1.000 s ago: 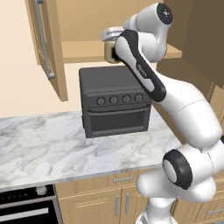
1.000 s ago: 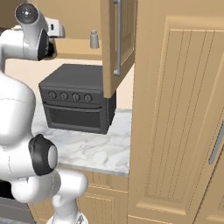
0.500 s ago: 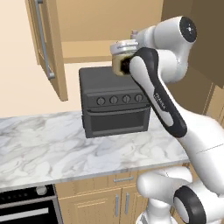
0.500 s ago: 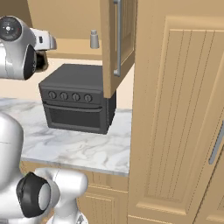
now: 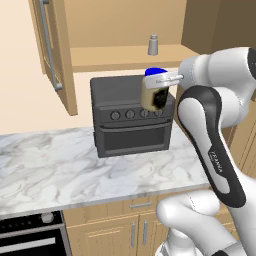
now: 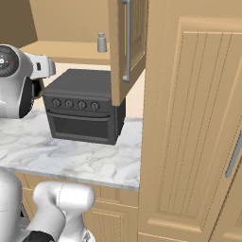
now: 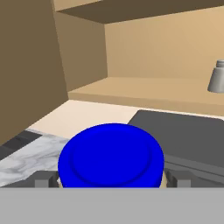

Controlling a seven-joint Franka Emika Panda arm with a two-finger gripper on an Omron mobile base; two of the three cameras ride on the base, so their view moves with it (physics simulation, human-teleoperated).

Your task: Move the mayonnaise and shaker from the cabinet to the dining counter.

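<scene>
Hand [image 5: 156, 90] spread wide, clamped on the mayonnaise [image 5: 154, 92] jar, held clear in front of the toaster oven [image 5: 131, 120]. Shaker [image 5: 153, 45] at 12 o'clock, on cabinet shelf [image 5: 120, 53].

**Colours on show**

The mayonnaise [image 5: 154, 92] has a bright blue lid, cream body and dark label. The shaker [image 5: 153, 45] is pale grey. The cabinet [image 5: 120, 30] is light tan wood; the oven [image 5: 131, 120] charcoal; the counter [image 5: 75, 170] white-grey marble.
</scene>
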